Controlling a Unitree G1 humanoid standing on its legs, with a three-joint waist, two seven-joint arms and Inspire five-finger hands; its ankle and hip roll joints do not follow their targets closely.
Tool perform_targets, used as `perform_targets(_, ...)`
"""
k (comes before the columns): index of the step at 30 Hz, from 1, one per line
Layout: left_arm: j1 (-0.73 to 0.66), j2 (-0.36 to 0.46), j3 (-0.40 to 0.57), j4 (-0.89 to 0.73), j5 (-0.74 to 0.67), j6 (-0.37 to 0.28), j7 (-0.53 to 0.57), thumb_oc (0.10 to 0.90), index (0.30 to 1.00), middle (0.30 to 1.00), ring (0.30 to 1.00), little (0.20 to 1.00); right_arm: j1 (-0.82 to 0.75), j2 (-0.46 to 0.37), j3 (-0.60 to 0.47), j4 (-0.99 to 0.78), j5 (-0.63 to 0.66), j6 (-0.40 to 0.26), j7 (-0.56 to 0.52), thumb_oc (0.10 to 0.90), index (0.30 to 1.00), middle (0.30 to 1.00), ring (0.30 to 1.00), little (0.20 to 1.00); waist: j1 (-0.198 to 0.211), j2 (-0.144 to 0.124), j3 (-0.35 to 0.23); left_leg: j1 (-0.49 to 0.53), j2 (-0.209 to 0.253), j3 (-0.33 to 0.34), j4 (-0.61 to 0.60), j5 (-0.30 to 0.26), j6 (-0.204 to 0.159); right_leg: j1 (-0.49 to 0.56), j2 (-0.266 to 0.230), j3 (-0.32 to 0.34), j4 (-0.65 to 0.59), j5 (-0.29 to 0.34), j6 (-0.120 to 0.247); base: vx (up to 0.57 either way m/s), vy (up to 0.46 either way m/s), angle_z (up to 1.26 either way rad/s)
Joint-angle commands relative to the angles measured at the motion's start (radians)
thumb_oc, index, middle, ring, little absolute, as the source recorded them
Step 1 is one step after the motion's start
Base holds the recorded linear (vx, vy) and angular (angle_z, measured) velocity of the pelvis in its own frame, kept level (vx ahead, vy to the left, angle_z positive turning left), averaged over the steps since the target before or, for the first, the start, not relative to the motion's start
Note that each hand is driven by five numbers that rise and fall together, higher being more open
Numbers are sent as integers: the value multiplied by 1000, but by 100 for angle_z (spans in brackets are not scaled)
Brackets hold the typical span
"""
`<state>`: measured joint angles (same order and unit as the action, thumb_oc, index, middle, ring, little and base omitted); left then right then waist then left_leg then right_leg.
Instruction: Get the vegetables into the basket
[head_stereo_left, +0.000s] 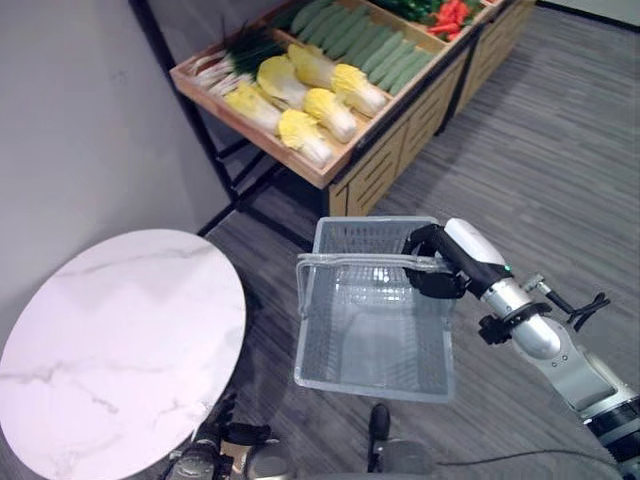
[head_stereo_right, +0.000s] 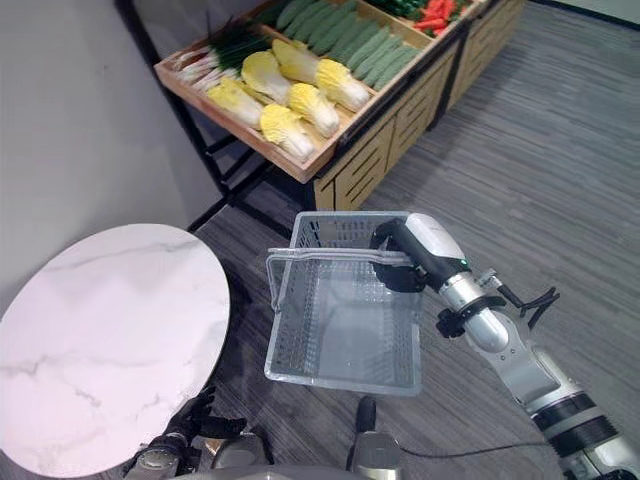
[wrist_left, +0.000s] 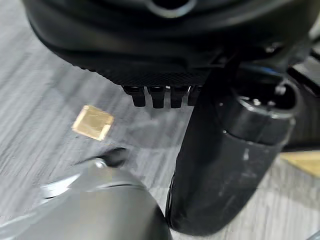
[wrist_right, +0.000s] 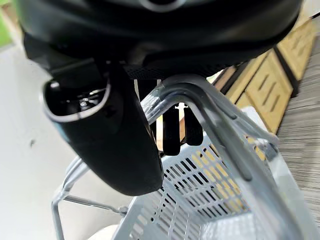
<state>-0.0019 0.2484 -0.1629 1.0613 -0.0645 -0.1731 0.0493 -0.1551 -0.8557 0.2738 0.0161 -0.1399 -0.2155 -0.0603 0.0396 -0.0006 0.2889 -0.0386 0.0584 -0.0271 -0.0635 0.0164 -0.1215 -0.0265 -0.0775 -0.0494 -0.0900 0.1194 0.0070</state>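
Note:
My right hand (head_stereo_left: 440, 265) is shut on the handle (head_stereo_left: 350, 260) of a grey mesh basket (head_stereo_left: 330, 330), which hangs above the floor with nothing in it. In the right wrist view its fingers (wrist_right: 172, 130) curl round the handle bar (wrist_right: 210, 107). The vegetables lie in a wooden stand behind the basket: yellow-green cabbages (head_stereo_left: 300, 95), cucumbers (head_stereo_left: 370, 40), green onions (head_stereo_left: 235, 55) and red peppers (head_stereo_left: 450, 15). My left hand (head_stereo_left: 215, 430) hangs low beside the table with relaxed fingers and holds nothing.
A round white marble table (head_stereo_left: 110, 350) stands at the left, close to the basket. The wooden stand (head_stereo_left: 330, 170) rests on a black frame against a grey wall. Grey striped floor stretches to the right.

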Motion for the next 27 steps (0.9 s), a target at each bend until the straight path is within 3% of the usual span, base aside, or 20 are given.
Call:
perform_targets(1, 6, 61, -30, 15, -5, -19, 31, 900, 1000, 1000, 1000, 1000, -155, 9, -89, -134, 110, -121, -64, 400, 300, 300, 300, 300, 34, -2, -29, -103, 40, 15, 95, 93, -10, 111, -15, -51, 112, -175, 117, 135, 127, -119)
perform_targets(7, -7, 74, -26, 35, 10, -15, 28, 900, 1000, 1000, 1000, 1000, -108, 37, -128, -129, 92, -107, -74, 400, 300, 300, 300, 300, -2, -21, -46, -57, 10, 137, 131, 13, 58, 68, -66, 67, 151, -167, 153, 121, 266, -92)
perform_targets(12, -14, 86, -12, 23, 3, -19, 30, 900, 1000, 1000, 1000, 1000, -64, 57, -171, -65, 63, -94, -109, 400, 300, 300, 300, 300, -14, -24, -47, -37, 2, 197, 137, -17, 76, 37, -86, 108, 159, -137, 180, 45, 185, -55)
perform_targets(14, -19, 112, 11, 20, 16, -23, 33, 900, 1000, 1000, 1000, 1000, 20, 35, -242, 5, 6, -80, -136, 400, 300, 300, 300, 300, -33, -32, -49, 2, -3, 247, 110, -31, 87, 8, -93, 113, 178, -94, 209, 62, 213, -57)
perform_targets(18, -17, 140, 27, 2, 25, -27, 31, 900, 1000, 1000, 1000, 1000, 141, 36, -327, 112, -28, -70, -166, 400, 300, 300, 300, 300, -45, -36, -45, 54, -3, 305, 60, -27, 91, -12, -111, 22, 197, -41, 225, 9, 89, -79)
perform_targets(21, -24, 138, 37, 6, 33, -26, 30, 900, 1000, 1000, 1000, 1000, 207, 56, -377, 172, -62, -61, -195, 400, 300, 300, 300, 300, -64, -38, -53, 67, -6, 317, 62, -34, 88, -14, -121, 20, 182, -15, 230, 33, 61, -31)
perform_targets(23, -13, 140, 41, -12, 33, -27, 35, 900, 1000, 1000, 1000, 1000, 217, 78, -389, 199, -75, -54, -213, 400, 300, 300, 300, 300, -61, -35, -51, 80, 10, 369, 72, -43, 84, -24, -130, -46, 185, -20, 227, -23, -64, -61)
perform_targets(24, -14, 140, 37, -14, 39, -25, 33, 900, 1000, 1000, 1000, 1000, 216, 90, -394, 229, -94, -40, -232, 400, 300, 300, 300, 300, -61, -35, -49, 83, 28, 398, 85, -49, 70, -22, -163, -93, 143, -6, 226, -19, -176, -108)
perform_targets(27, -14, 125, 39, -2, 38, -25, 35, 900, 1000, 1000, 1000, 1000, 232, 89, -387, 292, -126, -24, -243, 400, 300, 300, 300, 300, -61, -33, -60, 91, 43, 407, 97, -42, 51, 3, -154, -101, 94, -19, 218, 44, -146, -48)
